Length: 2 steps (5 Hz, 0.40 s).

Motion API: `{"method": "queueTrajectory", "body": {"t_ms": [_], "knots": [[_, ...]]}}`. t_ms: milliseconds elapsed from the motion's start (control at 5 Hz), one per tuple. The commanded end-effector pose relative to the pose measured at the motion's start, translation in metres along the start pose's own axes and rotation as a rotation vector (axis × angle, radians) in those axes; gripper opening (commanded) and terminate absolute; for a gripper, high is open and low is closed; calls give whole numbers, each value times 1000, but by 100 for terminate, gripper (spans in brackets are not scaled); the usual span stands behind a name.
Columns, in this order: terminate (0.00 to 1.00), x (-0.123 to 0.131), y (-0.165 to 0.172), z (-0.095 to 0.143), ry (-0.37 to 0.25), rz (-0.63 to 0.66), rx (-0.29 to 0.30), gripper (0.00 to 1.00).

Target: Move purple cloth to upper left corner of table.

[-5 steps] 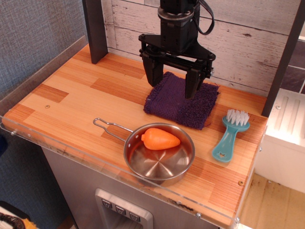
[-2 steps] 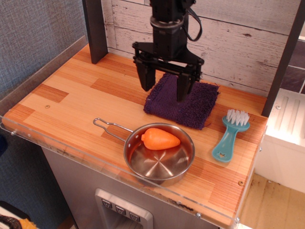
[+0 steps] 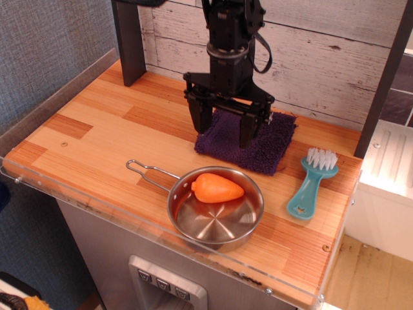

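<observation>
The cloth (image 3: 255,143) lies flat toward the back right of the tabletop (image 3: 97,123), near the plank wall (image 3: 335,51). It is dark purple and fuzzy, roughly square, with its front edge a little behind the pan (image 3: 216,210) and its right side near the brush (image 3: 312,183).

The gripper (image 3: 224,132) hangs over the cloth's left half. Its two black fingers (image 3: 202,116) point straight down and stand apart, with the purple pile showing in the gap between them. The left finger comes down at the cloth's left edge; the right one comes down over the cloth's middle. Whether the tips touch the fabric cannot be told from this view. Nothing is held between them.

The arm rises upright from the gripper in a black column, with a cable looping at its right side, and runs out of the top of the picture.

In front of the cloth, the steel pan sits near the tabletop's front edge, its wire handle pointing left. An orange carrot (image 3: 217,188) lies in its bowl. The teal brush lies to the right, bristles toward the back. A dark post (image 3: 129,39) stands at the back left corner.
</observation>
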<state>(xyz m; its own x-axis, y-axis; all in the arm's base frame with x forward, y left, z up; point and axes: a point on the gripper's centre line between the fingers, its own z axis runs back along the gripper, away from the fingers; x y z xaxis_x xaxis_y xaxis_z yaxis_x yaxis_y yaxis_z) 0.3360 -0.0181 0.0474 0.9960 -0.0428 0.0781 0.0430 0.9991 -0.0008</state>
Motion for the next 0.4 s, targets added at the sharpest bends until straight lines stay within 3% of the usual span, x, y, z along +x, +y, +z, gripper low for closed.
{"method": "queueTrajectory", "body": {"t_ms": [0,200], "knots": [[0,34,-3,4,-92,-1,3,100],[0,45,-11,4,-106,-15,-1,100]]}}
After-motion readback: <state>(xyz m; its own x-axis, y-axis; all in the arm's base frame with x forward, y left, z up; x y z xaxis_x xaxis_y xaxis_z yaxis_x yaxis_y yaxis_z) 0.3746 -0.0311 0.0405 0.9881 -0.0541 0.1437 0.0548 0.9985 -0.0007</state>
